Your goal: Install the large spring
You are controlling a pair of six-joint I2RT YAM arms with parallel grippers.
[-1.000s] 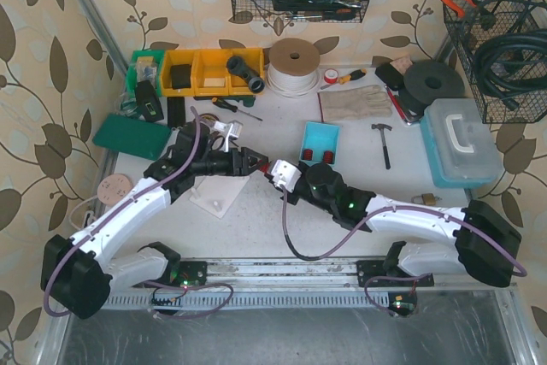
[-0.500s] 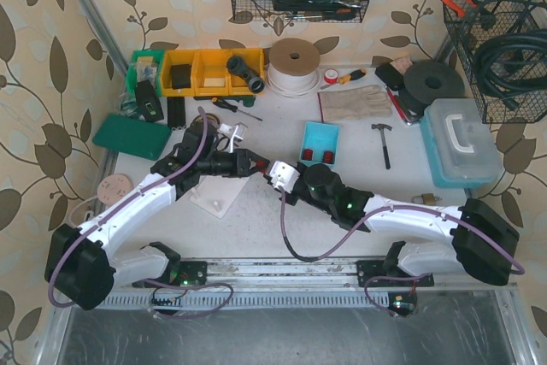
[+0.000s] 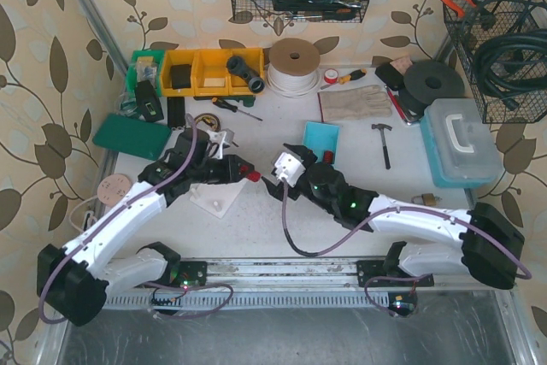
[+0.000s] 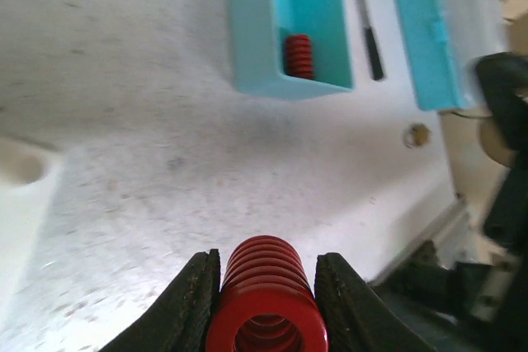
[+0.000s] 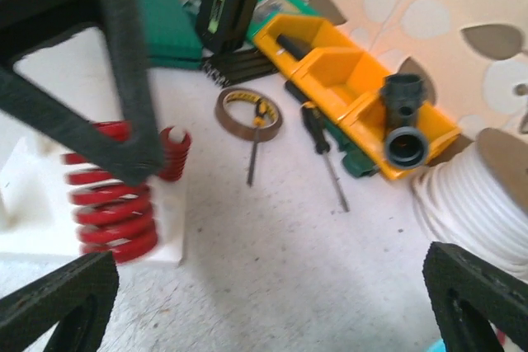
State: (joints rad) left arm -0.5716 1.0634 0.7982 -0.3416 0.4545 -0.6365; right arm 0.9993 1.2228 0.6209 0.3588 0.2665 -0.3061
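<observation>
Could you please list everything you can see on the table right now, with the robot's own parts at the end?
large spring: one, red, between the left gripper's fingers
smaller spring: one seen, red, inside the tray
tray: one, blue, table centre
block: one, white, under the left arm's wrist
bins: three, yellow, back left
cord spool: one, white, back centre
hammer: one, dark handle, right of the tray
toolbox: one, light blue, far right
left gripper: black fingers, closed on the large spring
right gripper: black fingers, wide open, left of the tray
</observation>
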